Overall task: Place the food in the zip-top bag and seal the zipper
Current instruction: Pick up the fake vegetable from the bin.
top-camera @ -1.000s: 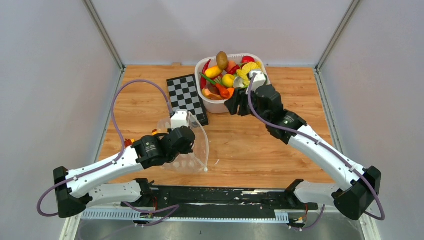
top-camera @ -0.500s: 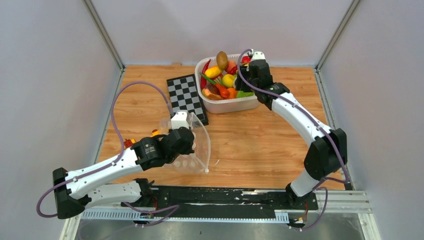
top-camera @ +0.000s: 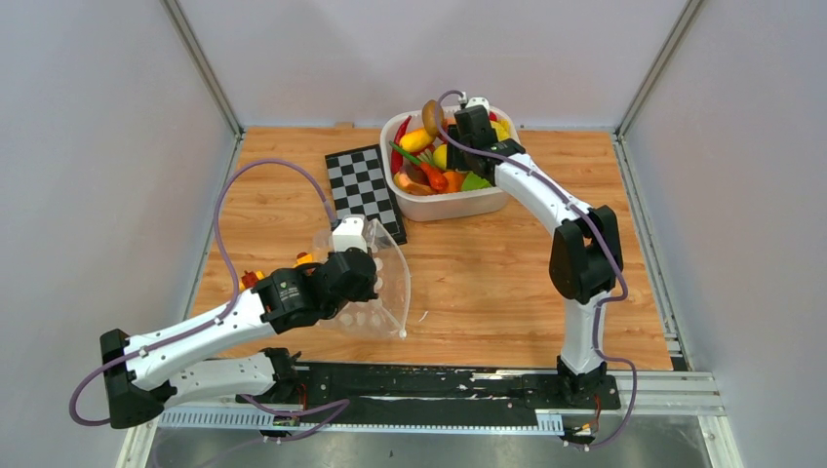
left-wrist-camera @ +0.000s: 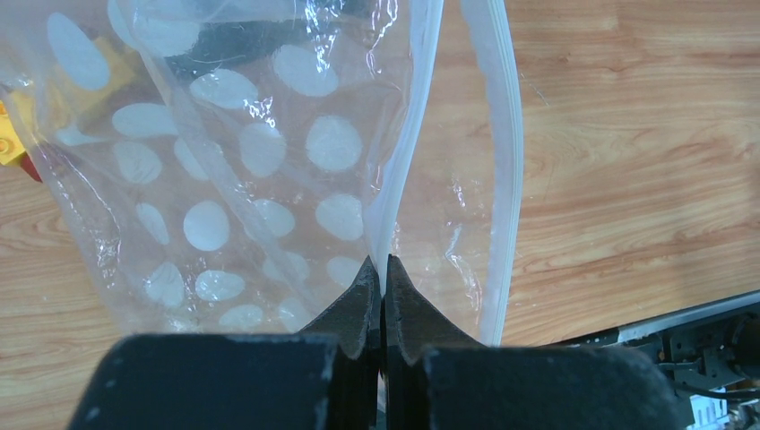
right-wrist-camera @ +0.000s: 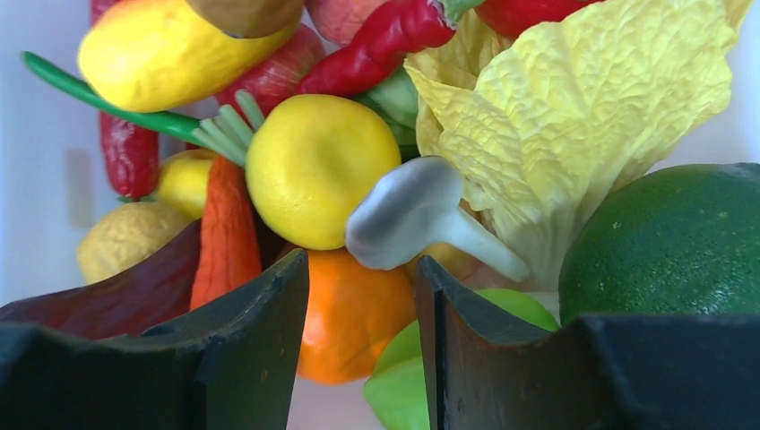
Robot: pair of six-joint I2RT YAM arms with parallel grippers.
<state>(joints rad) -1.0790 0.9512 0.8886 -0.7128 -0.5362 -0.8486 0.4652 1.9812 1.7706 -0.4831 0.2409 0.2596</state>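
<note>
The zip-top bag (top-camera: 385,283) is clear with whitish dots and stands on the table at the front left. My left gripper (left-wrist-camera: 384,264) is shut on one lip of its mouth at the zipper (left-wrist-camera: 405,152). The other zipper strip (left-wrist-camera: 513,152) hangs apart, so the mouth is open. The food (top-camera: 429,156) is piled in a white tub (top-camera: 444,207) at the back. My right gripper (right-wrist-camera: 361,260) is open and low over the pile. An orange fruit (right-wrist-camera: 354,313) lies between its fingers. A white mushroom (right-wrist-camera: 408,215) and a yellow fruit (right-wrist-camera: 309,166) lie just beyond.
A chessboard (top-camera: 363,187) lies left of the tub. Small yellow and red brick cars (top-camera: 254,278) sit behind the bag by the left arm. A cabbage leaf (right-wrist-camera: 582,107), a green fruit (right-wrist-camera: 672,242), a carrot (right-wrist-camera: 226,233) and a red chili (right-wrist-camera: 381,36) crowd the tub.
My right arm has swung from the tub's front right edge to above the tub and lowered its gripper among the food. The left arm and bag have stayed put.
</note>
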